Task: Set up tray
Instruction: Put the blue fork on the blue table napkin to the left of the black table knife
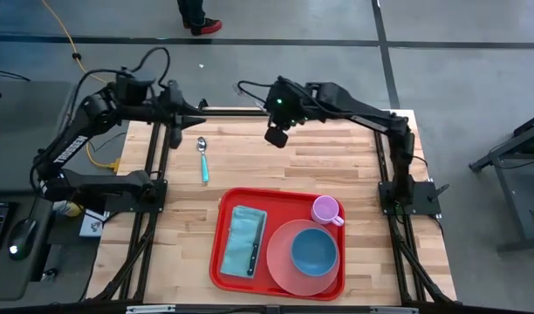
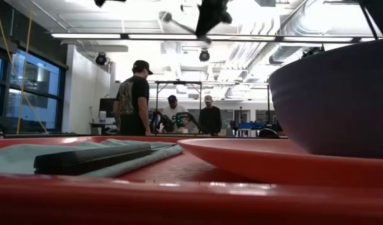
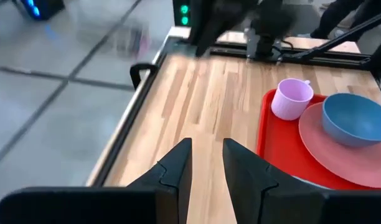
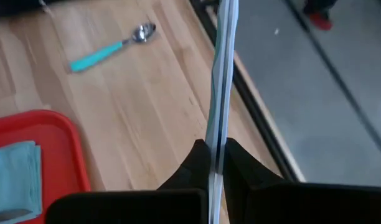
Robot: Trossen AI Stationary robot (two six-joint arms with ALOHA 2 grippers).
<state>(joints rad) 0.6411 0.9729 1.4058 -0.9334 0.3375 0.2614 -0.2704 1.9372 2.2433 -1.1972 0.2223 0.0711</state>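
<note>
- The left gripper [image 1: 200, 108] hovers off the table's far left edge, about ten o'clock from the tray, its fingers [image 3: 178, 163] slightly apart with nothing between them; it seems to be moving in toward the right gripper.
- A spoon [image 1: 202, 158] with a teal handle lies flat on the bare wooden table [image 1: 337, 153] at eleven o'clock from the tray, bowl end pointing away from it (apparently not yet set in place).
- The tray [image 1: 241, 196] sits at the table's near middle. On it, from nine o'clock to three: a teal cloth [image 1: 236, 234] with a dark knife [image 1: 256, 249] laid along its right edge, then a pink plate [image 1: 280, 262] carrying a blue bowl [image 1: 314, 249], and a lilac cup [image 1: 325, 210] at the far right corner.
- The right gripper [image 1: 276, 136] hangs above the table at twelve o'clock from the tray, jaws clamped on a thin utensil [image 4: 223, 74] seen edge-on (which kind cannot be told), likely being carried over.
</note>
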